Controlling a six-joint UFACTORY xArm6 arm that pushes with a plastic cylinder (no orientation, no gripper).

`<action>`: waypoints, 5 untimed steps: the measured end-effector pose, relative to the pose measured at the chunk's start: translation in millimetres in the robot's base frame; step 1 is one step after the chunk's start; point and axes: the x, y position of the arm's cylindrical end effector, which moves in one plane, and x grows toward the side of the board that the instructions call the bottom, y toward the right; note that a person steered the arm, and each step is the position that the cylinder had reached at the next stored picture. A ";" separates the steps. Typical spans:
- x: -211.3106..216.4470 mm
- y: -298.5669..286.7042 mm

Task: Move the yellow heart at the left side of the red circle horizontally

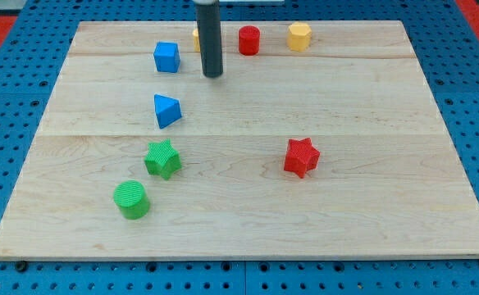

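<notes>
The red circle (248, 40) stands near the view's top, middle. A yellow block, the heart (196, 36), shows only as a sliver to the circle's left; the rod hides most of it. My tip (213, 75) rests on the board just below and slightly right of that yellow sliver, left of and below the red circle. A yellow hexagon (299, 36) stands to the right of the red circle.
A blue cube (166, 56) sits left of my tip. A blue triangle (166, 110) lies below it. A green star (163, 158) and a green circle (131, 199) are at lower left. A red star (301, 156) is at centre right. The wooden board (371, 205) lies on blue pegboard.
</notes>
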 end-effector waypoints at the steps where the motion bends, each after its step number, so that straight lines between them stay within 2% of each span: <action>1: 49.0 85.5; 2: 53.3 203.0; 3: 138.3 225.9; 4: 181.0 181.0; 5: 156.7 117.5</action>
